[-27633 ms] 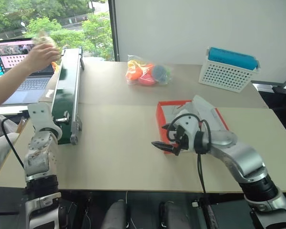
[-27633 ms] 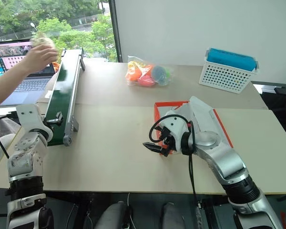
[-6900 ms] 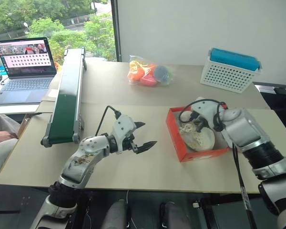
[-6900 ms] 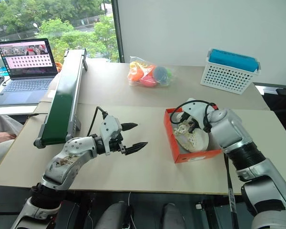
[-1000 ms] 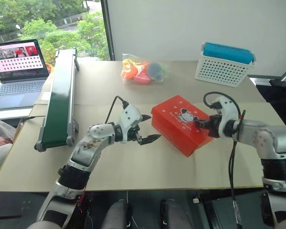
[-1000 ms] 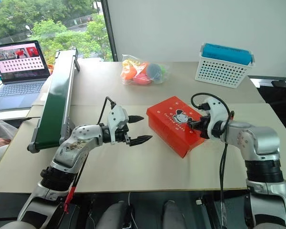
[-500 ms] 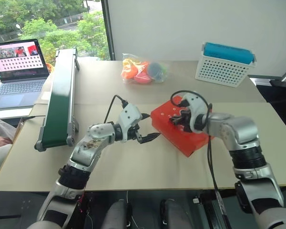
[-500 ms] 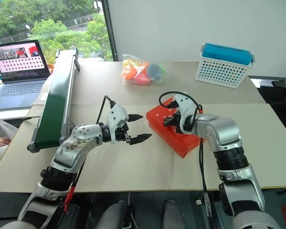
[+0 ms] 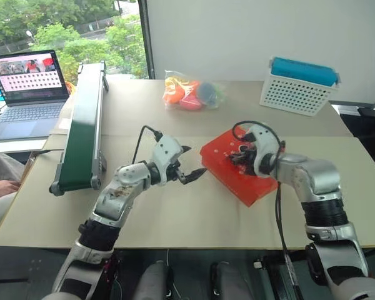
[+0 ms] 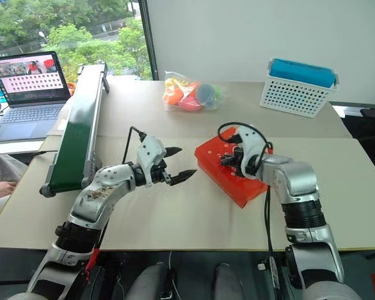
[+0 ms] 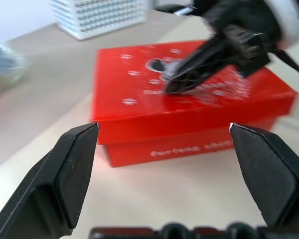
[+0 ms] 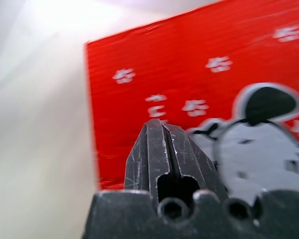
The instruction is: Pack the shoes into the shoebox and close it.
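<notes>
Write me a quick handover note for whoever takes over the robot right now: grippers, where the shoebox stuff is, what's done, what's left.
Left gripper: jaws wide open, empty, hovering just left of the shoebox and pointing at it.
Right gripper: jaws shut, holding nothing, tips on the lid near the printed cartoon figure.
Shoebox: on the front table, turned at an angle, lid down. Shoes are out of sight, presumably inside.
Done: box looks closed.
Left: check that the lid sits flush all round, then pull both arms away.
Toy bundle, white basket and conveyor are not part of the job.
</notes>
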You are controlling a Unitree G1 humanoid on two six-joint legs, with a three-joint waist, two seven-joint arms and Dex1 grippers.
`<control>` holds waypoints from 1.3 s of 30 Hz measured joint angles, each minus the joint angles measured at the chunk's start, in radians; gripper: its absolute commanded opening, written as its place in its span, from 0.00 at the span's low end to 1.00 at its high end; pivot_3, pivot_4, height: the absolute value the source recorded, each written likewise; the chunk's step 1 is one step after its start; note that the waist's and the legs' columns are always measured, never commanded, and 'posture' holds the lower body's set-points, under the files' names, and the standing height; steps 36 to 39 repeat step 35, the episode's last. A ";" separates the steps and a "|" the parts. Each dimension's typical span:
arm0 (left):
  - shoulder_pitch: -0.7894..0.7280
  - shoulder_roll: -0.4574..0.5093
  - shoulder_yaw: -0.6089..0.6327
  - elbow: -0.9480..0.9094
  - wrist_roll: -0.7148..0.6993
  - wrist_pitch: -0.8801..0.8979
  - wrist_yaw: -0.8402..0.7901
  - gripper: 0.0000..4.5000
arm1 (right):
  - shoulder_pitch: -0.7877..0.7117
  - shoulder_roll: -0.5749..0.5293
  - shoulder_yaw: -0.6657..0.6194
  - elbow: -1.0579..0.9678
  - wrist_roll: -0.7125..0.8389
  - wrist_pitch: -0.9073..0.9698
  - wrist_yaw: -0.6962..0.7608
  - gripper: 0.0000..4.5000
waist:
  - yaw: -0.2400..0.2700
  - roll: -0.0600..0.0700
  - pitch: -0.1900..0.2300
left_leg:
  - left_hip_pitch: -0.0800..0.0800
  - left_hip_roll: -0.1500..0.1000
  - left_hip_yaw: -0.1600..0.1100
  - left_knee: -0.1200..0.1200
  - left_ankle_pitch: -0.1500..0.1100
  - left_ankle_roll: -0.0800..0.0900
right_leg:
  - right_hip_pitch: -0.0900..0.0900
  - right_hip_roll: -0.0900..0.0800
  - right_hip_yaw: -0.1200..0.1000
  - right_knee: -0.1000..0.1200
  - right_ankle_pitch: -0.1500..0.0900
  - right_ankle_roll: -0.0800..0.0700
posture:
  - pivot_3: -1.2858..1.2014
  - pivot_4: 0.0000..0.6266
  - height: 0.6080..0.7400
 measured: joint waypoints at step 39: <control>0.161 -0.127 0.261 -0.028 0.039 0.001 0.463 1.00 | 0.433 -0.173 -0.357 0.179 -0.300 -0.629 -0.183 0.01 | -0.002 -0.004 0.001 | 0.001 -0.001 0.000 0.001 0.000 0.000 | 0.002 -0.001 0.000 0.000 0.000 0.001 | 0.52 0.24 0.69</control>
